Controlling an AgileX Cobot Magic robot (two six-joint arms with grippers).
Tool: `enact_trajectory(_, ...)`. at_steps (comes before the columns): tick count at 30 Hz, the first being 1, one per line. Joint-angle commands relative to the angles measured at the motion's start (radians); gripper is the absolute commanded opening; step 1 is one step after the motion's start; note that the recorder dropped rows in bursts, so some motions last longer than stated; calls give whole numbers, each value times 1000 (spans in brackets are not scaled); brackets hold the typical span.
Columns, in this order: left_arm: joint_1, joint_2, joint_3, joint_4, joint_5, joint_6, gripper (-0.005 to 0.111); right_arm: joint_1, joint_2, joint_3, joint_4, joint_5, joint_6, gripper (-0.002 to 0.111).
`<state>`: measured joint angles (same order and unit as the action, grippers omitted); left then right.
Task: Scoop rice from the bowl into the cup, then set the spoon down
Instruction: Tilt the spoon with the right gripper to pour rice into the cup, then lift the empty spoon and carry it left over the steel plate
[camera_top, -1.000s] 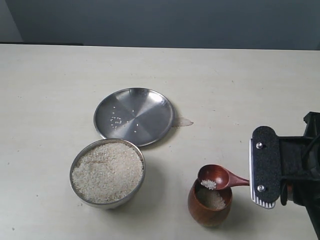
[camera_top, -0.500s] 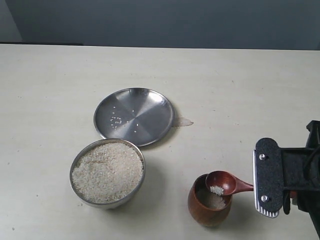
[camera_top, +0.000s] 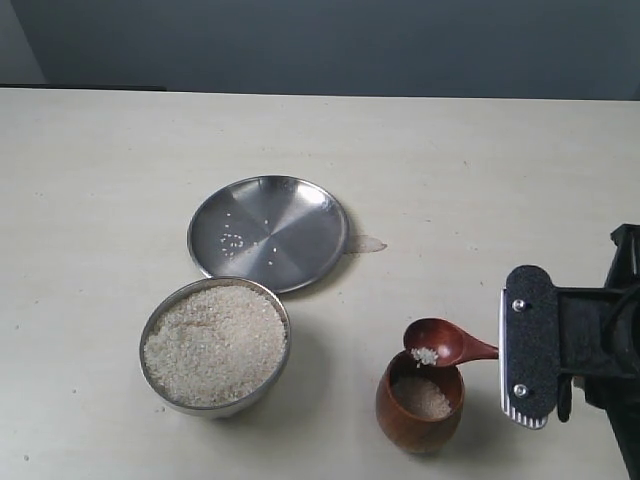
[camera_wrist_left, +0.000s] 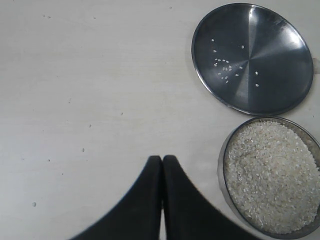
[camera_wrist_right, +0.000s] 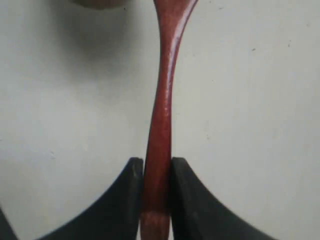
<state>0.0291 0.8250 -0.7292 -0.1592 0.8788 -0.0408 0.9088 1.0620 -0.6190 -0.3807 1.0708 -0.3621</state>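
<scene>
the spoon (camera_top: 447, 344) hangs above the cup (camera_top: 420, 408), with its oval bowl over the far side of the cup's mouth. i cannot tell if it touches the rim. a small clump of rice (camera_top: 425, 356) lies in the spoon, and more rice lies inside the cup, below its rim. the slim handle goes to the right into the right gripper (camera_wrist_right: 156, 165), which stands near the cup on that side. in the right wrist view both fingers (camera_wrist_right: 131, 195) press on the handle from two sides, near its end, so this gripper is closed on the spoon.

to the left of the cup stands the bowl (camera_top: 286, 330), apart from it and filled with rice almost to the rim. the left gripper (camera_wrist_left: 162, 160) is seen only in the left wrist view. its two fingers touch each other and hold nothing, above the bare table (camera_wrist_left: 75, 100) beside the bowl.

farther back lies a flat steel plate (camera_top: 295, 215), just behind the bowl, with a few loose grains (camera_top: 233, 240) on it. i cannot tell if plate and bowl touch.
</scene>
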Motion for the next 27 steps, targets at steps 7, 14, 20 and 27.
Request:
enact_trajectory(7, 2, 1, -6, 3, -7, 0, 0, 23, -5, 5, -77, 20, 52, -1)
enact_trajectory(14, 2, 1, -6, 3, -7, 0, 0, 87, -5, 5, -123, 49, 71, -1)
enact_trajectory(20, 2, 1, -6, 3, -7, 0, 0, 129, 6, 5, -140, 74, 92, -1)
enact_trajectory(27, 2, 1, -6, 3, -7, 0, 0, 165, 12, 5, -184, 103, 112, -1)
